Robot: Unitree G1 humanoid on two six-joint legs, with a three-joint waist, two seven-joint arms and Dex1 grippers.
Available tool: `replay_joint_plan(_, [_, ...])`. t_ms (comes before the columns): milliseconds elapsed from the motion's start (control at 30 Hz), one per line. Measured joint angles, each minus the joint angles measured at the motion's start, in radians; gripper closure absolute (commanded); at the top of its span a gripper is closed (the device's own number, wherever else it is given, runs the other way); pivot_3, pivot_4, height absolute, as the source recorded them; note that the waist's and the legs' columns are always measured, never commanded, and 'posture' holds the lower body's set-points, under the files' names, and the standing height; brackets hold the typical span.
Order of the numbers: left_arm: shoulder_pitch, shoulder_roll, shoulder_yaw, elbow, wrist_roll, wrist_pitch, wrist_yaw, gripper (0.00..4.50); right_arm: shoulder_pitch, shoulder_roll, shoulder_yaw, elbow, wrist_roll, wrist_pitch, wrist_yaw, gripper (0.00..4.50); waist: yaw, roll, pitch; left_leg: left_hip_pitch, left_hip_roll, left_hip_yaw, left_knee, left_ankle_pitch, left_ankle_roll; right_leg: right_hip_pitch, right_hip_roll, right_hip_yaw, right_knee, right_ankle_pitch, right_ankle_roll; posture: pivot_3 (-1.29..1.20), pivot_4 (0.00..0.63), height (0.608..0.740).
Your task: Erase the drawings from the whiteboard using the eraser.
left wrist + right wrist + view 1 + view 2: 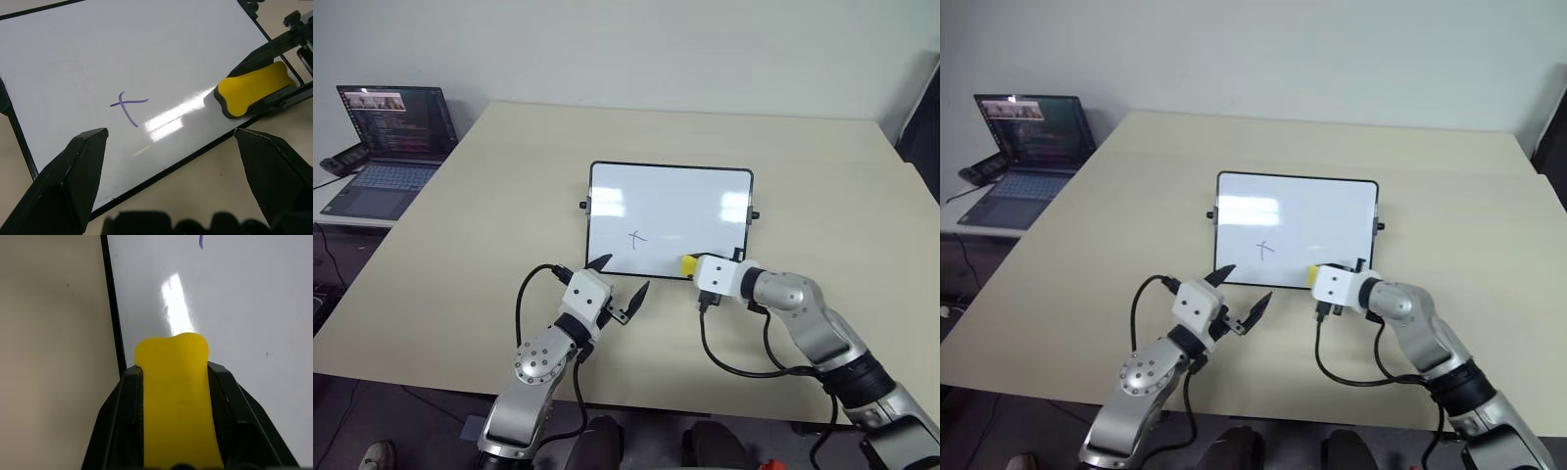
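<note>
The right tool (pixel 688 265) grips the small yellow eraser (pixel 687 264) at the glossy black-framed whiteboard's (pixel 695 201) near edge; one x-like cross (pixel 637 237) remains. The left tool (pixel 619 276) hangs wide open.

Eraser (pixel 688 264) on whiteboard (pixel 670 201) edge

open table (pixel 509 186) around whiteboard (pixel 671 201), laptop (pixel 391 147) well apart
</note>
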Motion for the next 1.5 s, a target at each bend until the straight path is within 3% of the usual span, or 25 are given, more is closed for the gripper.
replay_joint_plan(367, [-0.036,-0.001,-0.002,0.047,-0.005,-0.022,-0.031,0.00,0.071,-0.078,-0.088,-0.043,0.032,0.054,0.001,3.14,-0.003,-0.001,0.000,0.012,0.000,0.000,0.000,0.000,0.001,0.012,0.000,0.000,-0.002,0.001,0.001,0.00,0.150,0.740])
replay_joint_plan(700, [-0.053,-0.010,-0.015,0.077,-0.005,-0.046,-0.038,0.00,0.000,0.128,-0.061,-0.031,0.061,0.058,-0.072,3.14,-0.036,-0.001,0.003,0.006,0.002,0.004,-0.003,0.000,0.000,0.003,0.002,0.001,0.000,0.001,0.000,0.00,0.150,0.740])
replay_joint_plan(800, [-0.053,-0.009,-0.014,0.077,-0.005,-0.047,-0.037,0.00,-0.044,0.166,-0.033,-0.016,0.052,0.050,-0.085,3.14,-0.032,-0.001,0.002,-0.008,0.002,0.003,-0.002,0.003,-0.004,-0.010,0.002,0.000,-0.001,0.000,0.000,0.00,0.150,0.740])
replay_joint_plan(900, [-0.045,-0.003,-0.009,0.077,-0.005,-0.047,-0.035,0.00,-0.053,0.174,-0.013,0.007,0.035,0.041,-0.088,3.14,-0.028,-0.001,0.003,-0.011,0.002,0.004,-0.002,0.003,-0.004,-0.013,0.001,0.000,-0.002,0.000,0.000,0.00,0.150,0.740])
replay_joint_plan(1167, [-0.030,-0.004,-0.011,0.074,-0.003,-0.046,-0.017,0.00,-0.057,0.064,0.020,0.011,-0.010,0.048,-0.053,3.14,-0.019,0.000,0.002,-0.003,0.001,0.000,-0.001,0.001,0.000,-0.004,0.000,0.000,-0.001,0.001,0.000,0.00,0.150,0.740])
replay_joint_plan(1500, [-0.030,-0.006,-0.013,0.071,-0.003,-0.046,-0.017,0.00,0.053,-0.059,-0.076,-0.057,0.030,0.077,-0.020,3.14,-0.003,-0.001,0.002,0.005,0.000,0.001,-0.001,0.002,0.001,0.005,0.000,0.000,-0.001,0.001,0.001,0.00,0.150,0.740])
